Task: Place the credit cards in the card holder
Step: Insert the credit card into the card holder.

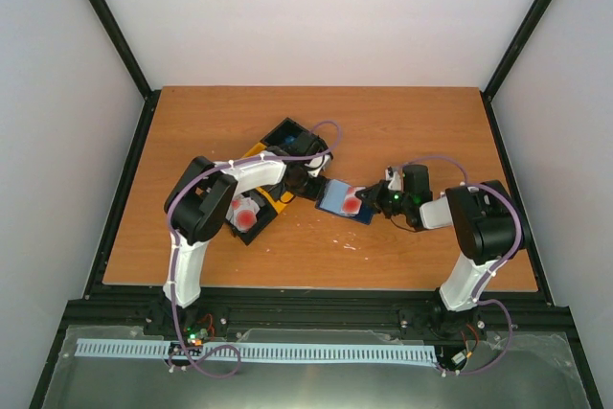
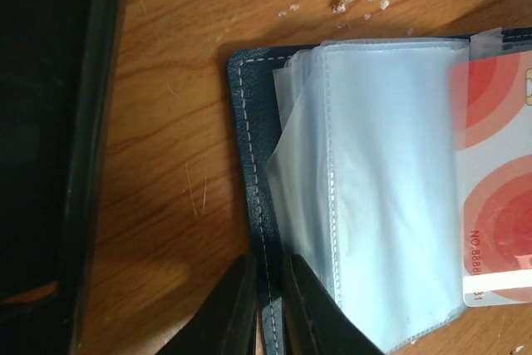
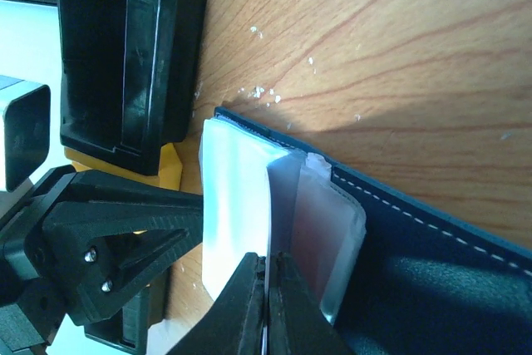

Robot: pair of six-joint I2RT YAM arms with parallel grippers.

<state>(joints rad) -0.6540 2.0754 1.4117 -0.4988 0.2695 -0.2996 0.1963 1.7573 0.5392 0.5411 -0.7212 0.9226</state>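
1 card holder (image 2: 249, 122), left end effector (image 2: 268, 270) part open around its edge | 1 credit card (image 2: 495, 164), clenched in right end effector (image 3: 268, 262)

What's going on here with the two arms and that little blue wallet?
The left gripper is part open around the navy cover edge of the open card holder, not yet pinching it. The right gripper is shut on a white-and-red card, whose end lies at the holder's clear sleeves; whether it is inside a pocket I cannot tell. More cards lie in the black-and-yellow tray.
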